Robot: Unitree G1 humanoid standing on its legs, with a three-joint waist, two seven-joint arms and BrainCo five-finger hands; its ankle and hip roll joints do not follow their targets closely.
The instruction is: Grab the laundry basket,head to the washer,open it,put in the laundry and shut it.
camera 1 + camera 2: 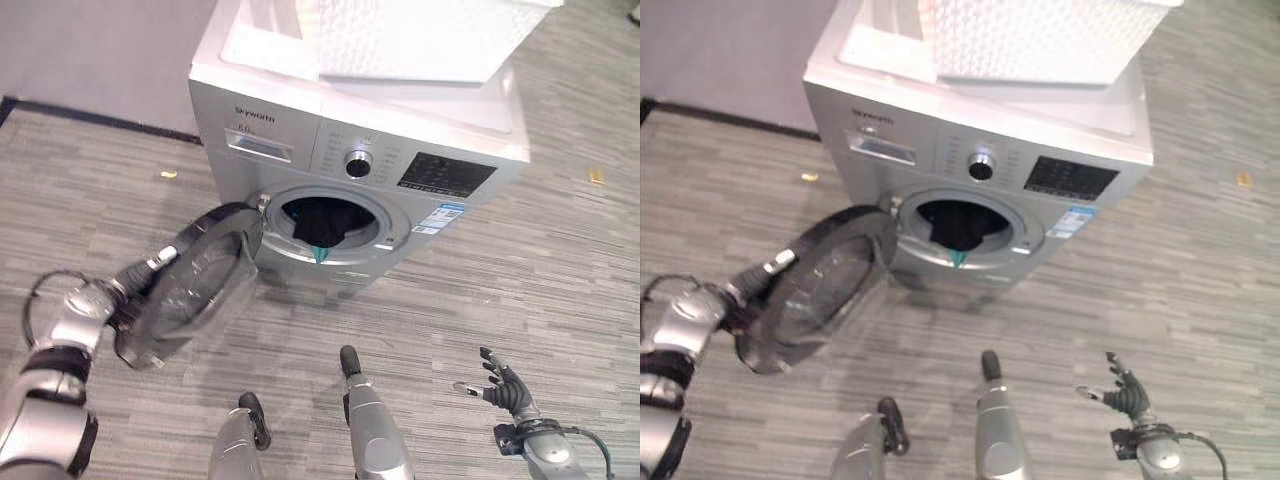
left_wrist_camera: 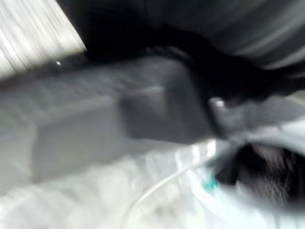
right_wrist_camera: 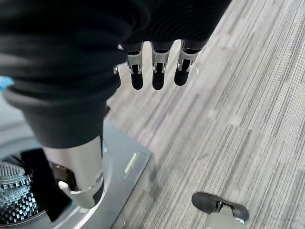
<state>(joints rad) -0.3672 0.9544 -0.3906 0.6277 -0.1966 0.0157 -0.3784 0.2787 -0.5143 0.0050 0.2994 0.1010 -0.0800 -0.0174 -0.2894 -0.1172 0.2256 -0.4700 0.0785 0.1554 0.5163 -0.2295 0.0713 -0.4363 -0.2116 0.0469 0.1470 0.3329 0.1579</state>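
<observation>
The silver washer stands ahead with its round door swung wide open to the left. Dark laundry lies in the drum, and a teal bit of it hangs over the lower rim. The white laundry basket rests on top of the washer. My left hand is against the outer side of the door, partly hidden behind it. My right hand hangs open and empty low on the right, away from the washer, its fingers straight over the floor.
A grey wall with a dark skirting line runs behind the washer on the left. Two small yellow scraps lie on the striped grey floor to either side of the washer.
</observation>
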